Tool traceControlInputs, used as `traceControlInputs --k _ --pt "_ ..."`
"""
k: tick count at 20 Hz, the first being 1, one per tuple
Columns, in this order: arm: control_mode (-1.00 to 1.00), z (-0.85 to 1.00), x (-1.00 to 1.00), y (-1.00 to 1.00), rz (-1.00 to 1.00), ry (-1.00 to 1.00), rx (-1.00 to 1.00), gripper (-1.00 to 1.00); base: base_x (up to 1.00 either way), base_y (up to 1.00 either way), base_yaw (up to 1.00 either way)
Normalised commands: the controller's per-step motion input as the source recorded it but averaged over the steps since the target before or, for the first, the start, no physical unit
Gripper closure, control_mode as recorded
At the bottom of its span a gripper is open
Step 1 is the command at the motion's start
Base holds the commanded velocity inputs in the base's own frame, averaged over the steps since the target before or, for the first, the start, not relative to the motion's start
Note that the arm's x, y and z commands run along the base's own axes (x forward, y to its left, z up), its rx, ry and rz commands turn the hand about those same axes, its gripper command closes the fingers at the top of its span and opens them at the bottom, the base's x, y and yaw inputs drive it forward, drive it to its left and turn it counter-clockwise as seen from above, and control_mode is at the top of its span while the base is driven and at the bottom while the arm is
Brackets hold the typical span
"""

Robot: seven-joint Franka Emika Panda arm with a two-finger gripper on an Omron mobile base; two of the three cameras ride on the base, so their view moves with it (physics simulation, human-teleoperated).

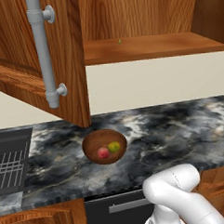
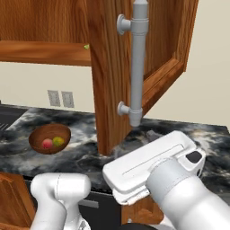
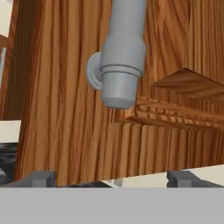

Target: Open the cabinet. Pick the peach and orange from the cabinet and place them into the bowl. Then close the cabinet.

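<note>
A: Checked fruit first; peach [image 1: 103, 153] and orange [image 1: 114, 147] found side by side in the bowl [image 1: 104, 146], well back from the counter's [image 1: 180, 129] front edge, toward its left; judged placed, so only the closing left.

B: Noted the cabinet [image 1: 143, 46] wide open; shelf bare but for a tiny green speck toward its back edge; left door [image 1: 60, 60] swung out over the counter's left part, right door [image 2: 112, 76] swung out over its right part.

A: Gripper [image 3: 111, 177] seen with fingertips spread wide, nothing between them; aimed at the lower end of the right door's bar handle [image 3: 123, 57], apart from it, no contact made; probably lined up to push or hook that door shut.

B: Logged nearby: dish rack [image 1: 9, 161] at the counter's left edge; outlets [image 2: 60, 98] on the wall. Bowl sat under and beside the left door's lower corner; likely no obstacle to the swing.
</note>
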Motion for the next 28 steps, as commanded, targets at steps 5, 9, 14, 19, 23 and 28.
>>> traceControlInputs --k 5,9,14,19,23,28 --pt "-1.00 0.00 0.29 0.00 0.08 -0.01 0.00 -1.00 0.00 0.00 0.00" --pt "-1.00 0.00 0.25 0.00 0.06 0.00 0.00 -1.00 0.00 0.00 0.00" --pt "-1.00 0.00 0.15 0.00 0.05 0.00 0.01 -1.00 0.00 0.00 0.00" --pt "-1.00 0.00 0.03 0.00 0.02 0.00 0.02 -1.00 0.00 0.00 0.00" --pt "-1.00 0.00 0.09 0.00 0.00 0.00 0.02 -1.00 0.00 0.00 0.00" --pt "-1.00 0.00 0.21 0.08 0.00 -0.01 0.02 -1.00 0.00 0.00 0.00"
